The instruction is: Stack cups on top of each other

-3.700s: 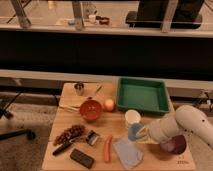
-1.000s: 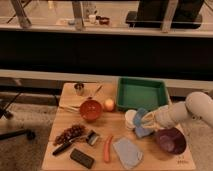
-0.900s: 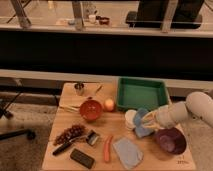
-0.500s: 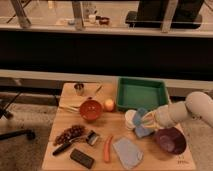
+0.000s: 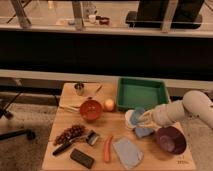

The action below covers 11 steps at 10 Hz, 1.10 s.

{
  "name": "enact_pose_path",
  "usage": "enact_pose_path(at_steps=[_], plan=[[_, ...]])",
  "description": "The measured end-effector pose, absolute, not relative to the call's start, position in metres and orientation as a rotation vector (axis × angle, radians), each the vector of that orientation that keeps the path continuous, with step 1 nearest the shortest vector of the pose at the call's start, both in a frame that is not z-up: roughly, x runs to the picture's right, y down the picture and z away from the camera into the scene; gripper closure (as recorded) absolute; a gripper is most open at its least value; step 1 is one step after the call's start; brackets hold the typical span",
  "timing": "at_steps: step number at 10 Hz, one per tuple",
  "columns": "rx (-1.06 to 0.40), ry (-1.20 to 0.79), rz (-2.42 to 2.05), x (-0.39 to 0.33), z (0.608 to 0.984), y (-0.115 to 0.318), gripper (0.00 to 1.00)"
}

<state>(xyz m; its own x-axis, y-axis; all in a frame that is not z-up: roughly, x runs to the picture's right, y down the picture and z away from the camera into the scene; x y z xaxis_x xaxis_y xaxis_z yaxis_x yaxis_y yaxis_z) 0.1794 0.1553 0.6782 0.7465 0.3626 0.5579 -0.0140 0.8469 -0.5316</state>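
Gripper: gripper (image 5: 143, 119) low over the right half of the wooden table (image 5: 155, 161), fingers pressed together, right at the cups; cannot tell whether a cup wall is pinched between them.
Arm: white arm (image 5: 176, 111) reaching in from the right edge, passing above the gap between tray and purple bowl.
Cups: cream-white cup (image 5: 129, 119) upright, mouth turned up; light blue cup (image 5: 137, 113) just to its right and touching it, off upright; cannot tell whether one sits inside the other.
Under the gripper: a light blue patch on the wood, too unclear to name.
Green tray (image 5: 141, 94): at the rear right corner, just behind the cups, bare green floor showing.
Red bowl (image 5: 91, 109): centre-left, upright, contents not readable; an orange ball (image 5: 109, 104) just beside its right rim.
Purple bowl (image 5: 170, 140): front right, near the table's right edge, dark inside, close to the arm.
Metal cup (image 5: 79, 88): near the rear left corner, well apart from the cups.
Front edge: black block (image 5: 82, 158) and blue cloth (image 5: 127, 152) close to it; carrot (image 5: 107, 148) between them.
Left edge: grapes (image 5: 70, 133) near it.
Open room: bare wood between red bowl and carrot, and at the front right corner beside the purple bowl.
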Motion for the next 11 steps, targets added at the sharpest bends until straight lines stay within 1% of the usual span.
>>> enact_pose_path(at_steps=[5, 11], plan=[[-0.529, -0.707, 0.199, 0.168, 0.680, 0.150, 1.00], [-0.534, -0.702, 0.188, 0.158, 0.692, 0.147, 1.00]])
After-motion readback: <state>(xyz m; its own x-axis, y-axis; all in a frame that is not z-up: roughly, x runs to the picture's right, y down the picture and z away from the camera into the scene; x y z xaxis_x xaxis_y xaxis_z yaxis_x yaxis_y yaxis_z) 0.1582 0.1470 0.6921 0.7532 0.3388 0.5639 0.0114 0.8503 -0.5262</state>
